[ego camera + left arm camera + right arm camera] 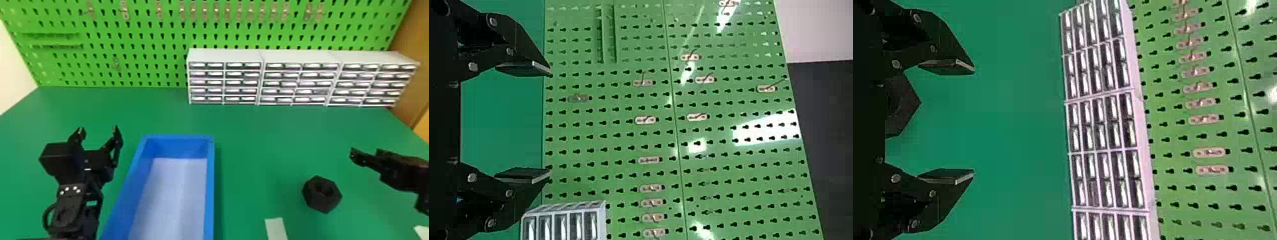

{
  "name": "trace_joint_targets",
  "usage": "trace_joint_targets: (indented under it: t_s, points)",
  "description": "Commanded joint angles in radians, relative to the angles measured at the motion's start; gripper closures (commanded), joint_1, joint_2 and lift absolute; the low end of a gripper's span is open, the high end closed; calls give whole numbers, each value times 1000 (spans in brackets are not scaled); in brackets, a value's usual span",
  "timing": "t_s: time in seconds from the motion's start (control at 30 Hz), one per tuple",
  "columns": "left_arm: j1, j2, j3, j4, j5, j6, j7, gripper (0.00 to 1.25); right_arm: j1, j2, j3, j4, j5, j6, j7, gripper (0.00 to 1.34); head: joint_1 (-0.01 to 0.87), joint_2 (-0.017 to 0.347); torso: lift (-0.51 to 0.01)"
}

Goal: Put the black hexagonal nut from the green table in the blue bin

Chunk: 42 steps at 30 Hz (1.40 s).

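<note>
Standing at lower left, left gripper (99, 128): jaws wide, nothing between the fingertips; fingers point toward the top of the head view, just left of the bin.
Blue bin (209, 191): lower left to bottom centre of the head view, on the green table (249, 143); pale floor, far wall nearest mid-frame.
Green pegboard (150, 60): across the top of the frame, metal hooks along its upper part.
Pale strip (276, 228): bottom edge, right of centre, flat on the table.
Drawer cabinets (300, 57): upper centre to upper right, in a row before the pegboard.
Black hexagonal nut (322, 201): lower right, lying on the table, outside the bin, hole showing.
Right gripper (364, 156): right edge, beside the nut in the head view; jaws wide, fingers not gripping the nut.
</note>
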<state>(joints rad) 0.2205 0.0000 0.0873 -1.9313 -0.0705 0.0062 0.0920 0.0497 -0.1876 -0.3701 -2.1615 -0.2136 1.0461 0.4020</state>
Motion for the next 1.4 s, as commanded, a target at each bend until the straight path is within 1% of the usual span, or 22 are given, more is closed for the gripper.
trace_joint_targets:
  t_s: [0.0,0.07,0.3,0.37,0.53,0.6,0.7,0.8,0.9,0.93,1.13,1.3,1.37]
  points:
    - [-6,-3,2,0,-2,0,0,521,-16,2,3,0,54,42,37,521,657,57,-95]
    - [-6,-3,3,0,-2,0,0,521,-21,5,5,2,68,58,52,521,657,57,-95]
    - [-7,-3,2,2,-3,0,-1,521,-45,0,19,22,166,112,181,521,657,57,-95]
    - [-7,-3,2,3,-3,0,-1,521,-50,-1,23,25,186,120,202,521,657,57,-95]
    - [-9,-3,2,3,-3,0,-1,521,-56,5,31,26,214,144,222,521,657,57,-95]
    - [-9,-3,2,3,-3,0,-1,521,-60,5,34,31,232,158,250,522,657,57,-95]
    - [-7,-3,3,3,-3,0,-1,521,-70,-3,43,35,267,195,294,522,657,57,-95]
    - [-7,-3,3,3,-3,0,-1,521,-83,-18,65,42,315,232,345,521,657,57,-95]
    - [-7,-3,3,3,-3,0,-1,521,-90,-30,77,51,336,249,380,519,657,57,-95]
    - [-7,-3,2,3,-3,0,-1,521,-90,-35,79,52,336,252,386,519,657,57,-95]
    - [-6,-3,2,3,-3,0,-1,521,-91,-41,79,54,346,269,420,519,657,57,-95]
    - [-6,-3,3,3,-3,0,-1,521,-99,-49,96,62,375,279,465,519,657,57,-95]
    - [-6,-3,3,3,-5,0,-1,521,-99,-50,102,63,379,279,471,519,657,57,-95]
